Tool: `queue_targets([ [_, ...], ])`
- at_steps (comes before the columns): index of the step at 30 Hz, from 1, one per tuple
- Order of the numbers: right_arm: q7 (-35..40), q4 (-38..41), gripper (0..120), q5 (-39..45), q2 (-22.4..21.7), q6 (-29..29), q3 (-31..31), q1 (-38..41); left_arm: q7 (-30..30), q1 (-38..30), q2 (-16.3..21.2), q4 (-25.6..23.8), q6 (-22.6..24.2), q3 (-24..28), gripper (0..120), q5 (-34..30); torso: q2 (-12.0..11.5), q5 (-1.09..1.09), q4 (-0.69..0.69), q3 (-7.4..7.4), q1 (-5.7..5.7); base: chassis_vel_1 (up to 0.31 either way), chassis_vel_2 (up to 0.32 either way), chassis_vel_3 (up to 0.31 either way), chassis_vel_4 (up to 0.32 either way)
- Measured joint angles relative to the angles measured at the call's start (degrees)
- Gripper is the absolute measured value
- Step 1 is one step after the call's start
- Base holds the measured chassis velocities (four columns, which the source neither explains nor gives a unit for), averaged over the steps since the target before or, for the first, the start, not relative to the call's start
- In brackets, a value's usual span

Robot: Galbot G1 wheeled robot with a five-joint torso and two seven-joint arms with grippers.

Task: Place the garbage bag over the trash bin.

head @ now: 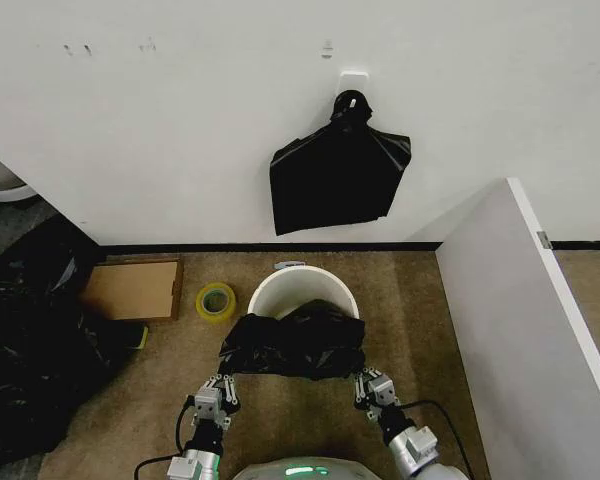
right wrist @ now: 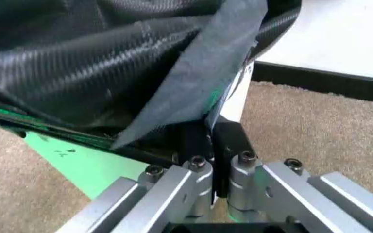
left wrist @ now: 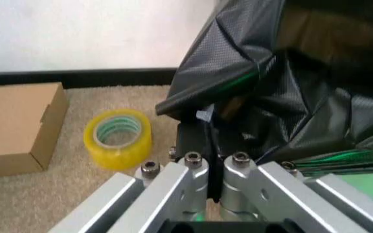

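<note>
I had the garbage bag [head: 295, 343] stretched between my two grippers in the lower middle of the head view, where it draped over the near side of the trash bin [head: 302, 288]. The bin's far rim and a slice of its cream inside stayed uncovered above the bag. My left gripper [head: 223, 381] sat at the bag's lower left corner, and in the left wrist view its fingers [left wrist: 207, 141] were pinched tight together with the bag's edge [left wrist: 264, 87] caught between them. My right gripper [head: 364, 379] sat at the bag's lower right corner, and in the right wrist view its fingers [right wrist: 209, 141] were likewise clenched on a fold of the black plastic [right wrist: 141, 63].

The yellow tape roll [head: 216, 301] lay on the carpet just left of the bin, and a cardboard box [head: 132, 290] lay farther left. Another black bag [head: 338, 170] hung from a hook [head: 353, 81] on the wall in the upper centre. A white panel [head: 525, 300] ran down the right side.
</note>
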Motion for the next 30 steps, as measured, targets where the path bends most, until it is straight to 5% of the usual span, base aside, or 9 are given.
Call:
queue_targets([
  [15, -2.0, -0.2, 0, 0.6, 0.4, 1.9, 1.0, 0.4, 0.7, 0.1, -1.0, -0.4, 1.5, 0.1, 0, -0.8, 0.0, 0.00, 0.00, 0.00, 0.00, 0.000, 0.000, 0.000, 0.000],
  [20, -2.9, 3.1, 14, -0.7, -2.1, 1.9, 2.5, -2.4, 0.5, 0.9, -0.1, -2.5, 2.3, -0.4, 6, -1.3, 0.0, 0.00, 0.00, 0.00, 0.00, 0.000, 0.000, 0.000, 0.000],
  [30, -2.3, 9.9, 51, -7.3, -9.3, 1.4, 5.3, -10.9, -0.2, 3.6, 3.0, -7.8, 7.4, -1.3, 44, 0.0, 0.0, 0.01, 0.00, 0.00, 0.00, 0.000, 0.000, 0.000, 0.000],
])
